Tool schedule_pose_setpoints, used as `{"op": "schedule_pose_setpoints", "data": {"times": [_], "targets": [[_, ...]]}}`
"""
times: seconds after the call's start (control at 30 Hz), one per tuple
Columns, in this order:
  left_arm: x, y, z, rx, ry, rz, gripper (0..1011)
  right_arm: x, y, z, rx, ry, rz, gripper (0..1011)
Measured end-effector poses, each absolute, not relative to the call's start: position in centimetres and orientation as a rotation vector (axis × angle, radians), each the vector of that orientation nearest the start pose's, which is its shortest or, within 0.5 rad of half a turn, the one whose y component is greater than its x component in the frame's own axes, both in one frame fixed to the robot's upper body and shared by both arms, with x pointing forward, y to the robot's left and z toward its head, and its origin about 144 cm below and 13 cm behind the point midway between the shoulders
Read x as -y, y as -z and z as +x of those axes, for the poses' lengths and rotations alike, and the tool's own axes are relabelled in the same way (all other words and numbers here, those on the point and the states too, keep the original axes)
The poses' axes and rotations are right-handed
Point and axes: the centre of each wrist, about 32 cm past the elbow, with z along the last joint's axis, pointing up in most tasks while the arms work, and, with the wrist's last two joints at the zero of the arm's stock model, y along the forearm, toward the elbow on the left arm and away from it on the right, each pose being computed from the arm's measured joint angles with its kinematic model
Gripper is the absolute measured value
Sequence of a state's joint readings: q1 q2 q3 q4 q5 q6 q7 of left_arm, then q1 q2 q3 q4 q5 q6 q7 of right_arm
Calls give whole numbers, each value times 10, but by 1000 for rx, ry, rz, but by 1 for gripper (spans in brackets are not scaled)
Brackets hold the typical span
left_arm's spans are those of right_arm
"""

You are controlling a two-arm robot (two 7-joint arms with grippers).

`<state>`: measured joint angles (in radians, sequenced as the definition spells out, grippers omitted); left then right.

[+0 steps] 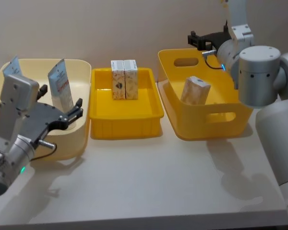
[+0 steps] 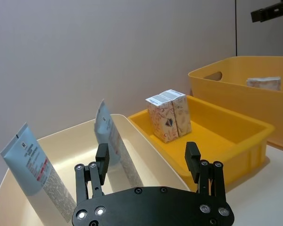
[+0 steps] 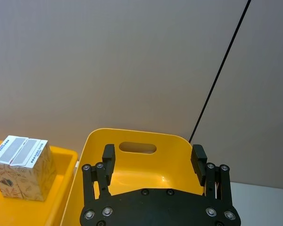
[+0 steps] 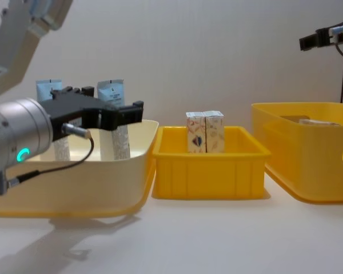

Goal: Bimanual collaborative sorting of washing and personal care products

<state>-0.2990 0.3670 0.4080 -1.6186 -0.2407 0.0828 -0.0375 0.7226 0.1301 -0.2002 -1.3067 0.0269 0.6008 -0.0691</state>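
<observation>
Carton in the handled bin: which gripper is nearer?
Right. The right gripper hangs above the handled bin's far rim, behind the carton; the left gripper is over the cream bin.

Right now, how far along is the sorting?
Done: two tubes in the cream bin, paired cartons in the middle tray, one carton leaning in the right basket. In hand: nothing; left hand at the bin, right hand above the basket, both open. Left: perhaps that lone carton.

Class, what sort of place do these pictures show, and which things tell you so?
Probably a robot test bench, not a home: a white table by a plain wall, three plastic bins in a row, the left gripper at the cream bin, and the right gripper above the big yellow bin.
</observation>
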Motion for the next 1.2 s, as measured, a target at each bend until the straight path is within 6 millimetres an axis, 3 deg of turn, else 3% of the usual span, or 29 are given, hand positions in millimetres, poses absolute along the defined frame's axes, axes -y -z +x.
{"op": "schedule_pose_setpoints", "data": {"times": [0.43, 1.2], "targets": [[-222, -1244, 533, 135, -1155, 35, 1003, 216, -1350, 620, 52, 1569, -287, 1001], [-242, -1236, 574, 36, -1149, 29, 1003, 216, -1350, 620, 52, 1569, -287, 1001]]}}
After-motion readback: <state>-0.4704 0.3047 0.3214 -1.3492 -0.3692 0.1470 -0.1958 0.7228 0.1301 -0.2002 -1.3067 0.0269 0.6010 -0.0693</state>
